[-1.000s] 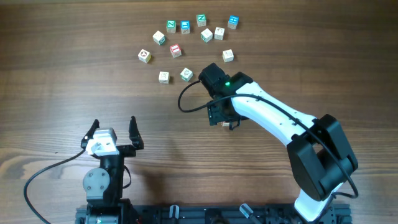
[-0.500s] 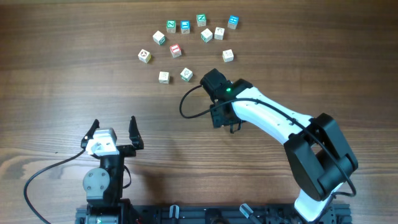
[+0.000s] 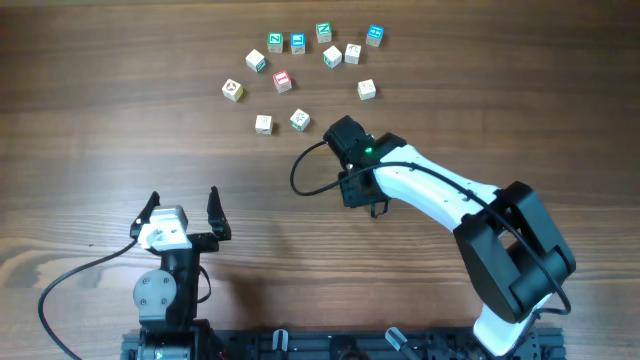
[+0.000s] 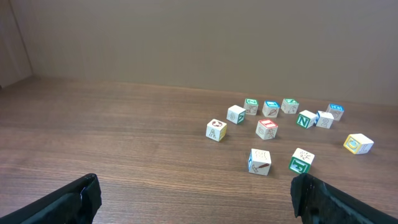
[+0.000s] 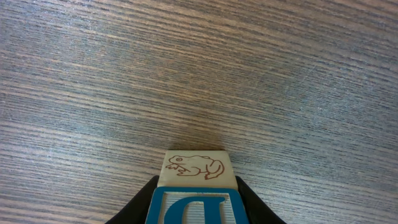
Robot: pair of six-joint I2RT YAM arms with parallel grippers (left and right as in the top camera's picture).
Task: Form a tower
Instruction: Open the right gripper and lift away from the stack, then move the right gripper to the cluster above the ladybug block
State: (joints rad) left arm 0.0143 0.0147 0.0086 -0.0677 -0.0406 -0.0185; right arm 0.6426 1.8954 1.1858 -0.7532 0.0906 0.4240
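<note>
tower of pale wooden letter cubes [image 5: 194, 169]: only 1 cube of it shows, in the right wrist view. blue-framed letter face toward the camera, brown frog outline on the side face beyond it, far edge meeting the brown wood-grain table [image 3: 100, 130]. cannot tell if anything sits under it. in the overhead view the tower is hidden under the right gripper [image 3: 360, 192], right of table centre, near side of the loose blocks.

right gripper's black fingers [image 5: 134, 208] press against both sides of that cube, no gap visible, so closed on it. white right arm [image 3: 440, 195] runs back to its black base at the near right, green light lit near the wrist, black cable [image 3: 298, 170] looping off to the left.

12 loose small wooden letter cubes [image 3: 300, 120] lie scattered at the far middle of the table, green, blue and red faces, none stacked, none touching the gripper. nearest 2 sit left of the right wrist.

left gripper [image 3: 182, 204] sits at the near left, well apart from all cubes, fingers spread wide and holding nothing.
</note>
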